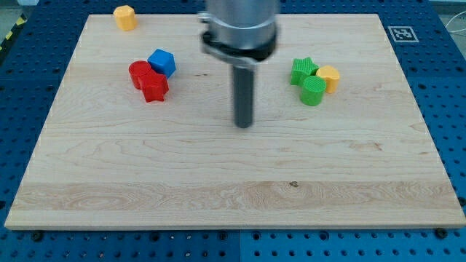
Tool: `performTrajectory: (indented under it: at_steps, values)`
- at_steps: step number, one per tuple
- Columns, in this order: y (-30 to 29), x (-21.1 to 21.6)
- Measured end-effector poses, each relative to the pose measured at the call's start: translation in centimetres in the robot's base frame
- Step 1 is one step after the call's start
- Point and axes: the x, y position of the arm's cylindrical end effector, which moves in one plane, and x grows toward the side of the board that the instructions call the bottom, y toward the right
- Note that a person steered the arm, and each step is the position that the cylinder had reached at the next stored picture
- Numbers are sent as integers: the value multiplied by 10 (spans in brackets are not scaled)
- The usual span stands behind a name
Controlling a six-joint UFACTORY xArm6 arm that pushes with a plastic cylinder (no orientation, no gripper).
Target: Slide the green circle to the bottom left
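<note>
One green circle (313,91) sits toward the view's right on the surface (218,182), touching the green star (303,70). My tip (242,125) is left of it, so I'd swing around first. No claw here, just a rod.

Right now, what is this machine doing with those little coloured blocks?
I'm a robot arm that pushes blocks around a wooden board with a rod. My tip is moving mid-board, touching nothing. My target, the green circle, sits to the view's right, beside a green star and a yellow block. It hasn't been pushed toward the bottom left yet.
</note>
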Motion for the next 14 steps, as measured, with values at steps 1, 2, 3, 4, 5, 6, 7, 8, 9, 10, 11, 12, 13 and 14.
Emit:
performTrajectory:
  at_steps: [1, 2, 3, 4, 5, 6, 7, 8, 9, 10, 11, 12, 13, 14]
  values:
    - [71, 0]
    - [128, -1]
    - [148, -17]
    - [147, -33]
    - [145, -44]
    - [144, -51]
    - [125, -53]
    - [81, -53]
    - [73, -66]
    - [66, -99]
    - [34, -92]
    - [30, -54]
    - [35, -17]
    - [40, 6]
